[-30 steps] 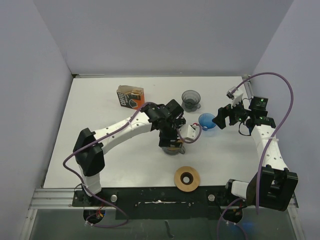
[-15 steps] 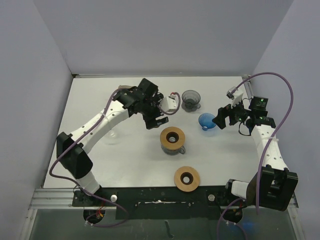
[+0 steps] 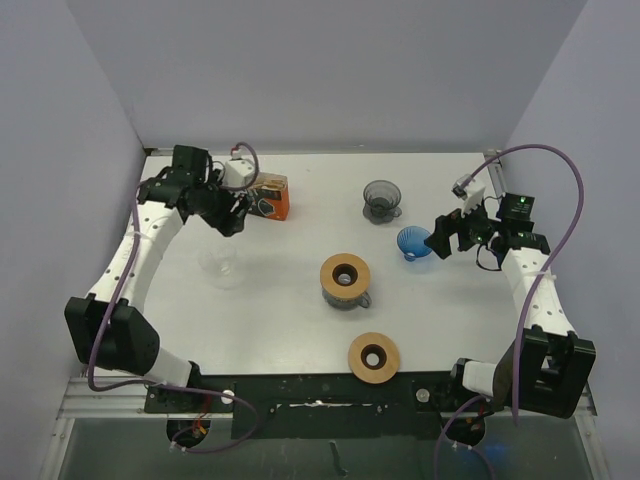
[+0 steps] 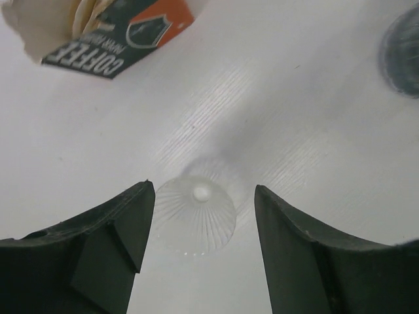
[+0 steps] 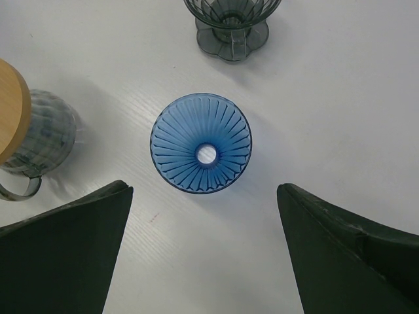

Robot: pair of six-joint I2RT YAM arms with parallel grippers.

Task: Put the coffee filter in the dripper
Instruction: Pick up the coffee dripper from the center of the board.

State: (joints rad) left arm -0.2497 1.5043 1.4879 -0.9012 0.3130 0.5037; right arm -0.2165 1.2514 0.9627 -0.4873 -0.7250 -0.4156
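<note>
Left claw (image 4: 203,188): jaws apart, holding nothing, above the clear dripper (image 4: 196,219).
Coffee filter box (image 4: 124,33): just beyond, lying on the tabletop (image 4: 294,118), cream filters (image 4: 85,14) showing at its open end.
Right claw (image 5: 203,190): wide, empty, over the blue dripper (image 5: 201,142).

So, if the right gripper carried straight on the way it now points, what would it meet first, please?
Most likely the blue dripper, which lies centred ahead of the right gripper, its jaws open to either side, with nothing in the way. How far off it is, the pictures do not tell.
</note>
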